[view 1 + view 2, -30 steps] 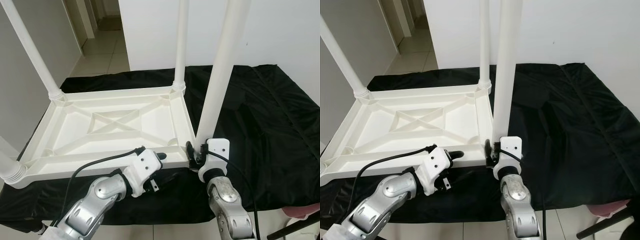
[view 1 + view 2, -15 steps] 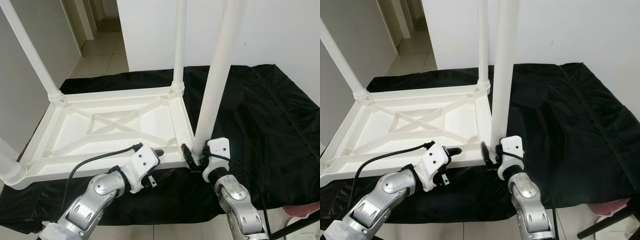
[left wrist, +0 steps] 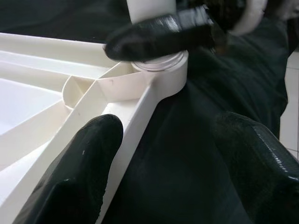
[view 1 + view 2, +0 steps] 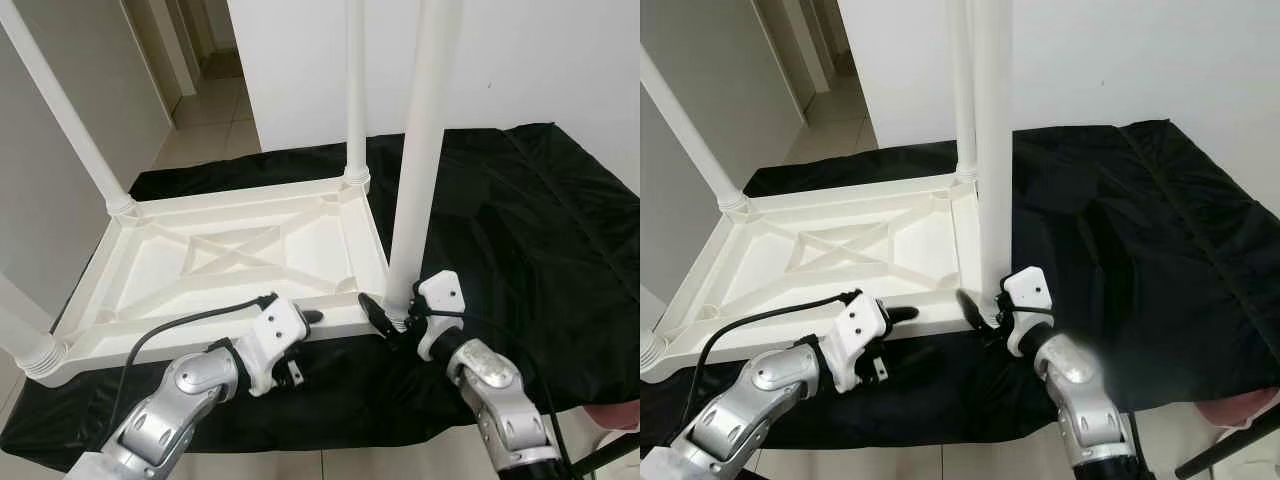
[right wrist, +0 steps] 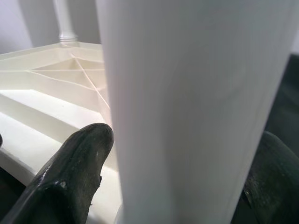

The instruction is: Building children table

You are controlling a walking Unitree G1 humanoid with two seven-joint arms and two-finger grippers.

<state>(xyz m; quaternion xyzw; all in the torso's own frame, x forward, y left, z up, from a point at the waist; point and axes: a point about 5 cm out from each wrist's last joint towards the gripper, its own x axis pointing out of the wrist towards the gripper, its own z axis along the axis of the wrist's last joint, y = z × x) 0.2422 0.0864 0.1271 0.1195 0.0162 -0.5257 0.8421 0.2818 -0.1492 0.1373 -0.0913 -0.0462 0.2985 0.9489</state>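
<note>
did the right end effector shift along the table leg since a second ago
Not noticeably along the leg. It has swung around the leg's base: the right end effector now reaches in from the right of the tabletop corner, its arm slanting where it rose straight.

A crumpled, glossy black cloth point(image 4: 520, 215) covers the low surface, running to its front edge above the pale tiled floor point(image 4: 215, 130). Directly on the cloth lies the upturned white plastic children's table point(image 4: 235, 262), ribbed underside up, its round white legs point(image 4: 422, 140) standing upright from the corners.
</note>
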